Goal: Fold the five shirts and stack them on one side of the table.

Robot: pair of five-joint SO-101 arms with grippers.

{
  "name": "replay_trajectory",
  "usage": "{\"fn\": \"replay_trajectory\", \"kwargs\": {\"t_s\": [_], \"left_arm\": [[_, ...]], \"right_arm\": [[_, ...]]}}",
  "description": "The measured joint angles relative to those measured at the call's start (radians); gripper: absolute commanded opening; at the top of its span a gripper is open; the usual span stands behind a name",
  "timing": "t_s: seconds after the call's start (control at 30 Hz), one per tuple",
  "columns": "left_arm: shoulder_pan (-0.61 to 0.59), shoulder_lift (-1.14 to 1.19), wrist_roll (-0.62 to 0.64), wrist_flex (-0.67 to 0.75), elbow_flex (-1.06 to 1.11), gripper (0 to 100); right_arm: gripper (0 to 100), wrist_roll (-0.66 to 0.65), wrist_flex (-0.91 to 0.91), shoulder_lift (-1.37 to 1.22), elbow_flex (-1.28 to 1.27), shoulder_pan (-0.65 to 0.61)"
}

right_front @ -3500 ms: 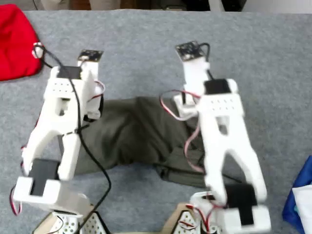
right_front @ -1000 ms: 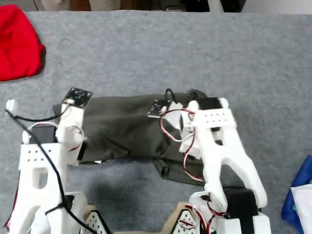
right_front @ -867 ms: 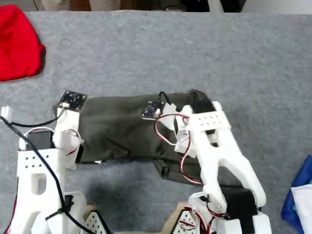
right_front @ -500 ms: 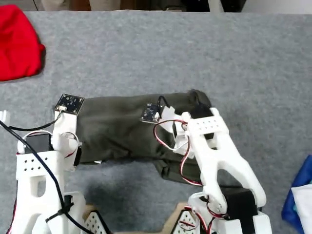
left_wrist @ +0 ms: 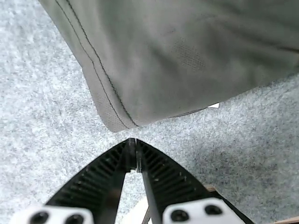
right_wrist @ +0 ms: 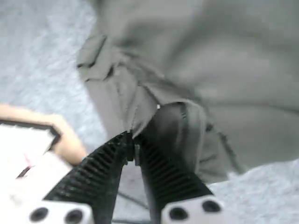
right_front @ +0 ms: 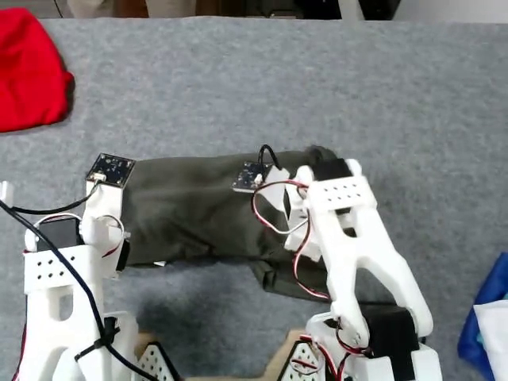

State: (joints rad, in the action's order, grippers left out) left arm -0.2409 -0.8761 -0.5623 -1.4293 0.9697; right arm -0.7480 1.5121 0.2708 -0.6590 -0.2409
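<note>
With left gripper (left_wrist: pixel 132 151) pressed together, empty, just off the hem of the shirt (right_front: pixel 198 206) centred on the table (right_front: pixel 317 79), and right gripper (right_wrist: pixel 133 147) likewise closed over its rumpled edge, open wide, then pinch both layers evenly.

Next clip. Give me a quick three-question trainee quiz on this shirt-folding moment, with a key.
1. True or false: the left claw is shut, just short of the dark olive fabric shirt's hem.
2. The crumpled red fabric shirt lies: A) at the carpeted table's far left; B) under the olive shirt; C) at its near right.
3. Fill in: the table's covering is ___.
Key: 1 true; 2 A; 3 grey.
</note>
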Motion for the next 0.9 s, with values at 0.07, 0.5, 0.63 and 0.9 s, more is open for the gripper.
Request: {"fn": "replay_trajectory", "kwargs": {"t_s": [0.07, 0.5, 0.63, 0.9], "left_arm": [[0.000, 0.000, 0.000, 0.000, 0.000, 2], [0.000, 0.000, 0.000, -0.018, 0.000, 2], [0.000, 0.000, 0.000, -0.040, 0.000, 2], [0.000, 0.000, 0.000, -0.074, -0.015, 2]], "right_arm": [[0.5, 0.000, 0.051, 0.000, 0.009, -0.011], [0.9, 0.137, 0.017, 0.186, -0.212, -0.362], [4.1, 0.138, -0.101, 0.227, -0.342, -0.390], [19.1, 0.072, -0.071, 0.232, -0.365, -0.321]]}}
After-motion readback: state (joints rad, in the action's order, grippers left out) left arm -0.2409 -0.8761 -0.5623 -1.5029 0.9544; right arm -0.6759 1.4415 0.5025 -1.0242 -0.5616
